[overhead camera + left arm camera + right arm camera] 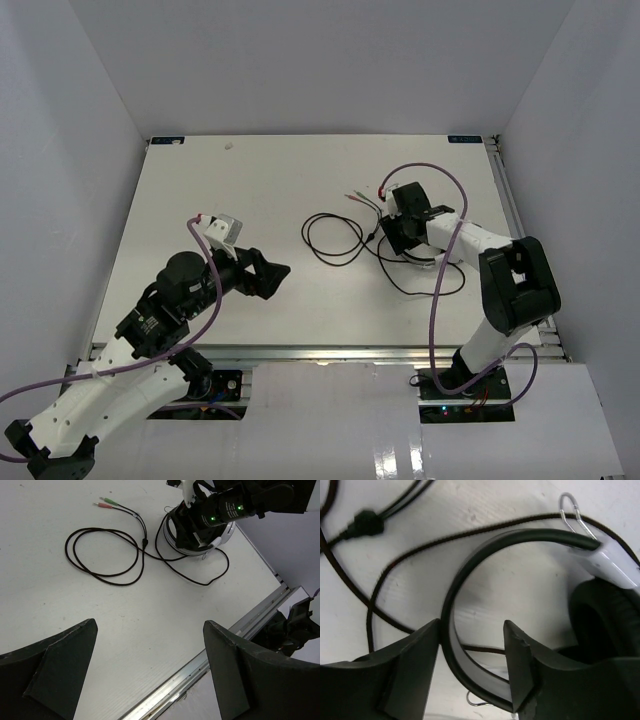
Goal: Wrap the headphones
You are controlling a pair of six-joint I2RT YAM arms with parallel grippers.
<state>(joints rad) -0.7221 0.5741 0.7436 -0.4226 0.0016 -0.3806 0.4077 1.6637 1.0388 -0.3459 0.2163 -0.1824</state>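
The headphones [223,536] lie on the white table at the right, their black-and-white headband [470,565] curving round to a black-padded cup [605,615]. Their thin dark cable [335,240] loops to the left and ends in small plugs [102,502]. My right gripper [472,625] is down over the headband with one jaw on each side. The left finger touches the band's outer edge and the right finger stands apart from it, so the gripper is open. My left gripper [150,625] hangs wide open over bare table at the near left, holding nothing.
White walls enclose the table on three sides. An aluminium rail [200,665] runs along the near edge below my left gripper. A small wire clip [572,510] sits by the headband's end. The cable's splitter [365,522] lies to the left.
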